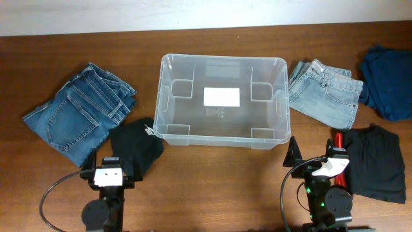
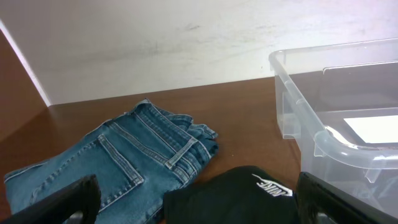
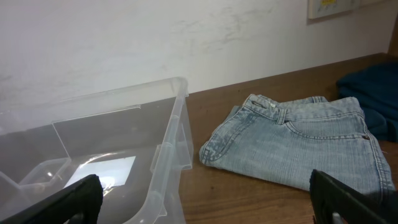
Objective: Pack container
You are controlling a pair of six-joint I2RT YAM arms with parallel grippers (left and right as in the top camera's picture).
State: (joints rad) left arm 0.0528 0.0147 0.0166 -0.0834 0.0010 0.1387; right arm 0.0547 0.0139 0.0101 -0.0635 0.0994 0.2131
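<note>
The container [image 1: 222,58] stands at the centre of the table [image 1: 212,187]. Dark jeans [image 1: 77,113] lie to its left, light jeans [image 1: 325,92] to its right, and a navy garment [image 1: 389,80] beyond those. The left black garment [image 1: 136,148] touches its front-left corner. The right black garment [image 1: 375,161] lies off its front-right. The left gripper [image 1: 111,160] and right gripper [image 1: 314,154] sit in front of it, jaws spread wide.

Open downward into the container [image 1: 159,103], lidless. Bare table [image 1: 222,174] at 6 o'clock of it, narrower strip at 12. Blocked at 9 by folded blue jeans [image 1: 80,113], at 7 by black garment [image 1: 136,147] against the corner, at 3 by pale jeans [image 1: 325,90] just beside.
</note>
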